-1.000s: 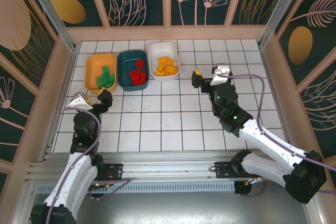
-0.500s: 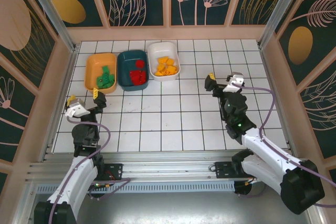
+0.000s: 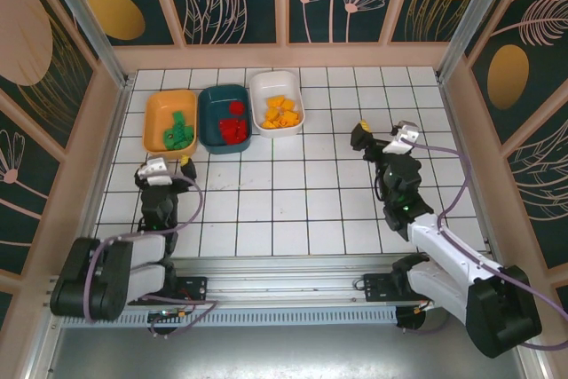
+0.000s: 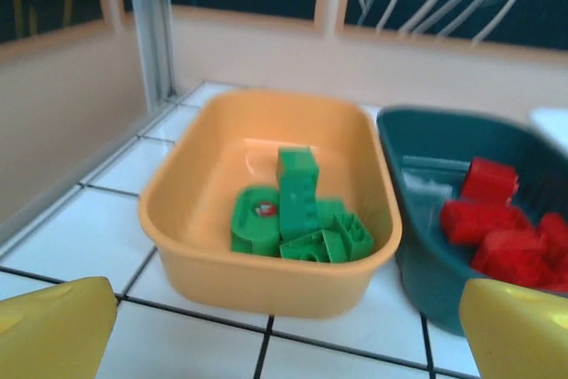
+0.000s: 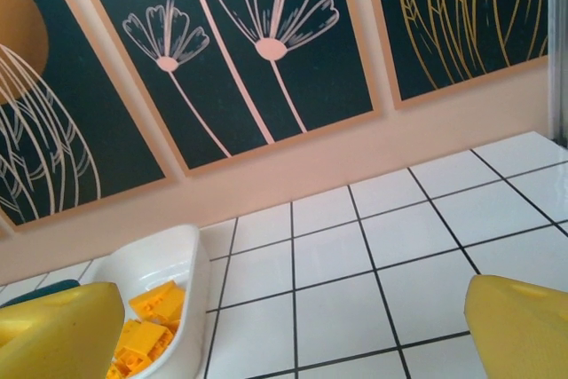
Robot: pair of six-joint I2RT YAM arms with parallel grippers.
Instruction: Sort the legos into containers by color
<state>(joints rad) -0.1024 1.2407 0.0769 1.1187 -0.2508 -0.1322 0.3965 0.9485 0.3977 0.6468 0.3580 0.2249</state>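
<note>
Three containers stand in a row at the back left: an orange tray (image 3: 156, 113) holding green legos (image 3: 178, 130), a dark teal tray (image 3: 213, 104) holding red legos (image 3: 233, 126), and a white tray (image 3: 288, 86) holding yellow-orange legos (image 3: 280, 114). My left gripper (image 3: 169, 165) hovers just in front of the orange tray, open and empty. The left wrist view faces that orange tray (image 4: 266, 277) with its green legos (image 4: 302, 219), and the teal tray (image 4: 426, 246) with red legos (image 4: 497, 219). My right gripper (image 3: 382, 135) is open and empty, right of the white tray (image 5: 164, 264).
The floor is white tile with dark grout, walled in by beige-framed dark patterned panels (image 3: 284, 55) at the back and on both sides. An aluminium post (image 4: 151, 33) rises left of the orange tray. Open tiles (image 3: 284, 193) lie between the two arms.
The left arm has folded back toward its base and its gripper has swung round to face the orange tray. The right gripper has drawn back to the right, away from the white tray.
</note>
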